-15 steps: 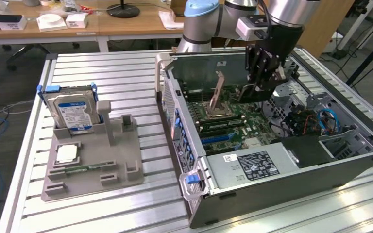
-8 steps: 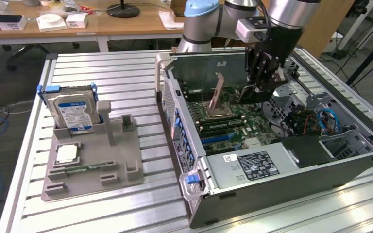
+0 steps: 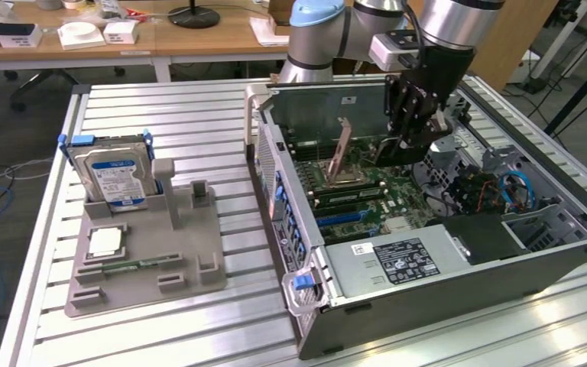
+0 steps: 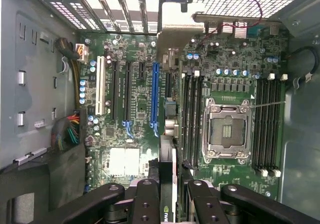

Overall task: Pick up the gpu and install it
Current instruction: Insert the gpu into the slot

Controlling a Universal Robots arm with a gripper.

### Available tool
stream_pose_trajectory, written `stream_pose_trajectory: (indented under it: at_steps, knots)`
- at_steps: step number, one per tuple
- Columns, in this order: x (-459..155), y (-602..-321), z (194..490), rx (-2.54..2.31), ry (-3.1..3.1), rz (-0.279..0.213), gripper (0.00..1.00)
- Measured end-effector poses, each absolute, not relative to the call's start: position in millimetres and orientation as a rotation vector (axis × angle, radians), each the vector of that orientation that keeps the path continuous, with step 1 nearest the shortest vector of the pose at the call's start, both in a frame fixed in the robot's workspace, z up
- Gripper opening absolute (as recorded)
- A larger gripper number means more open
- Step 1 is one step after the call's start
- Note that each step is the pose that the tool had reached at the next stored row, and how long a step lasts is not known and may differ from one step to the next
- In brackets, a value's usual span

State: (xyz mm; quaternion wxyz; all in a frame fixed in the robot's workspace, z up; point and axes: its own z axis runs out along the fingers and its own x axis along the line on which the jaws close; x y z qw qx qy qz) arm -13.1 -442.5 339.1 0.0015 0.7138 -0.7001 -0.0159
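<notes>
My gripper [image 3: 408, 145] hangs inside the open computer case [image 3: 538, 252], above the motherboard [image 3: 360, 195]. It is shut on the gpu [image 3: 384, 153], which it holds on edge with the metal end bracket toward the case's rear slots. In the wrist view the gpu [image 4: 167, 159] shows edge-on as a thin strip clamped by my gripper [image 4: 170, 209], with a black finger [image 4: 146, 204] on either side. The card floats over the board just beside the long blue slot [image 4: 155, 93], between it and the memory slots [image 4: 191, 119]. Whether it touches the board I cannot tell.
An empty CPU socket [image 4: 225, 129] sits past the memory slots. The power supply [image 3: 396, 260] fills the case's near end. On the exterior view's left a grey fixture [image 3: 186, 264] holds a hard drive [image 3: 115, 172], a processor [image 3: 105, 241] and a memory stick [image 3: 131, 265].
</notes>
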Motion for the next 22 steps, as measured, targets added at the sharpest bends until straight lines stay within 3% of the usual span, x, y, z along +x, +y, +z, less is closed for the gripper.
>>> stream_pose_trajectory:
  at_steps: [22]
  knots:
    - [-16.2,-446.9,331.5,2.241,-2.197,-0.050,0.27]
